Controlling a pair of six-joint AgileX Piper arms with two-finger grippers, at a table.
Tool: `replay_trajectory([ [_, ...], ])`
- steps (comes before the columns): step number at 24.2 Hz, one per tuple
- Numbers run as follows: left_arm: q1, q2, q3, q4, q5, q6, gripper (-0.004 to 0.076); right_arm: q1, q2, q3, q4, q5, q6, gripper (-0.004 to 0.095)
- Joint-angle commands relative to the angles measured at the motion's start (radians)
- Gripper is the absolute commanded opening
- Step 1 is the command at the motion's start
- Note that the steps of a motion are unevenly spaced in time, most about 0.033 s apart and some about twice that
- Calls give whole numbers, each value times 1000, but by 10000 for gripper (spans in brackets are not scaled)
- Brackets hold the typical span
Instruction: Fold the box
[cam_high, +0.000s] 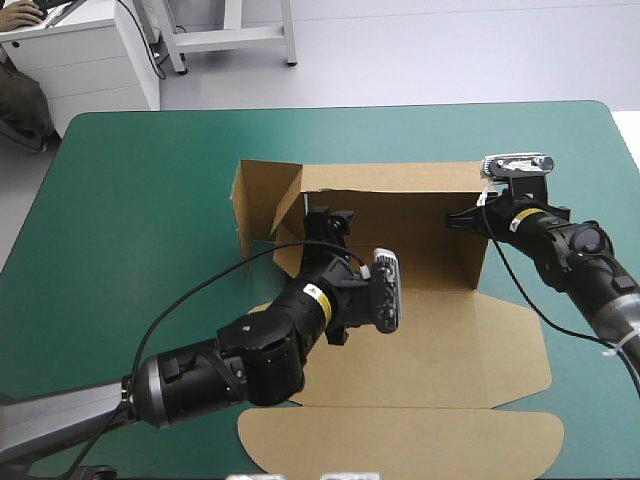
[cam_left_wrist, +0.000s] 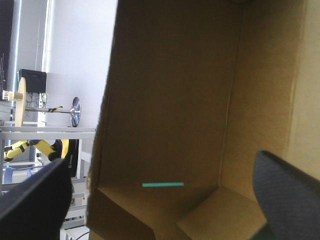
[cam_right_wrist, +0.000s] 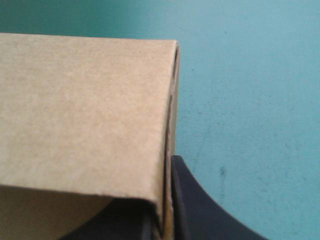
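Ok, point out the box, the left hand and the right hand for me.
box (cam_high: 430, 345): high view, on the flat lid panel.
left hand (cam_high: 330, 222): high view, between its open fingertips, inside the box.
right hand (cam_right_wrist: 167, 220): right wrist view, between fingertips pinching the box's wall.

No legible text or labels

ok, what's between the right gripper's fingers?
A raised wall of the box, clamped edge-on in the right gripper; nothing else. It shows in the right wrist view.
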Motion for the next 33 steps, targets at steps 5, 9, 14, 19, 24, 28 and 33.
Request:
replay_trajectory([
  [5, -108, -35, -71, -3, 139, 113, 21, -12, -27, -38, -38, -45, 23, -20],
  [9, -12, -35, -210, -264, 142, 209, 18, -12, -27, -38, -38, -42, 23, -20],
  [14, 406, -35, -478, -914, 304, 453, 18, -12, -27, -38, -38, -28, 14, -20],
  [19, 654, -37, -563, -1055, 356, 453, 15, -12, -27, -38, -38, -16, 10, -20],
  [24, 848, -70, -564, -1132, 352, 444, 15, -12, -27, -38, -38, 1, -2, -20],
  [28, 966, -117, -563, -1127, 354, 396, 1, -12, -29, -38, -38, 2, -7, -20],
  [33, 1083, -216, -563, -1124, 354, 372, -8, -12, -29, -38, -38, 9, -16, -20],
])
